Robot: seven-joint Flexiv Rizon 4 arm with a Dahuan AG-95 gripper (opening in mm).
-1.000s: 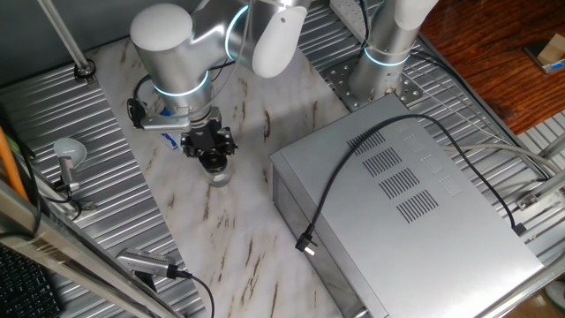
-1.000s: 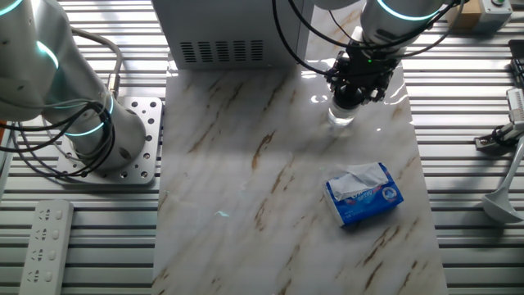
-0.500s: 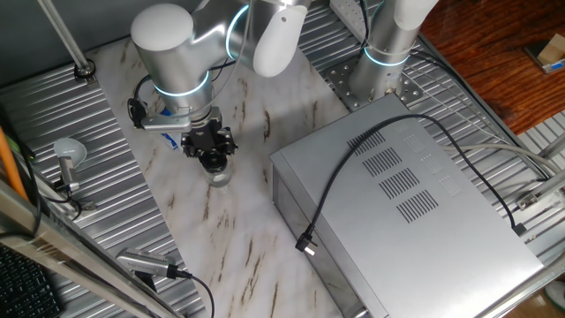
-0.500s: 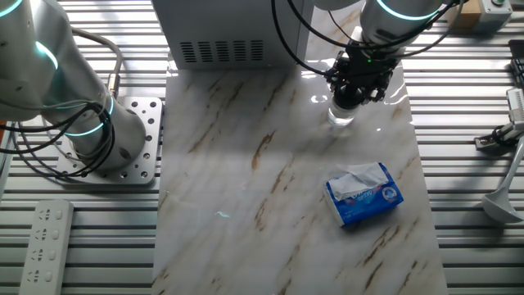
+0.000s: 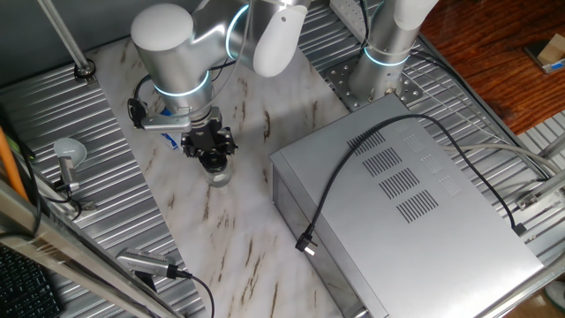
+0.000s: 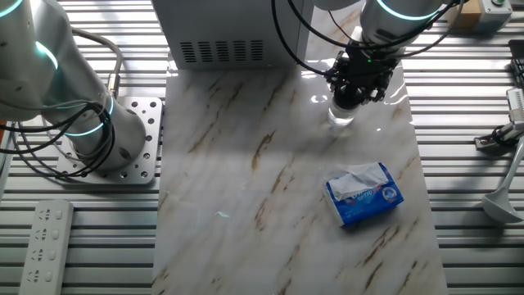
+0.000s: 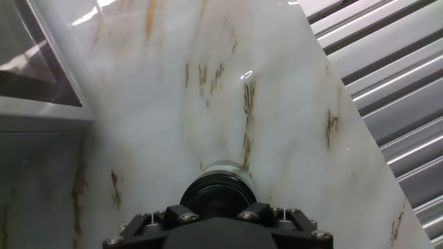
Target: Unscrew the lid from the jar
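Nothing has shifted since the earlier pictures: arm, jar and everything around them stand just as they did. The gripper [image 5: 213, 155] points straight down over the jar [image 5: 218, 177], which stands upright on the marble table [image 6: 246, 164] just beyond the front corner of the grey metal box [image 5: 415, 203]. In the hand view the black lid [image 7: 217, 195] sits on the jar directly below the gripper body, with a pale rim of glass showing behind it. The fingers seem to close around the lid, but the pictures do not show the grip clearly, so I cannot tell how wide they stand. What the jar contains cannot be made out. A blue-and-white packet [image 6: 363, 195] lies on the marble, well apart from the jar.
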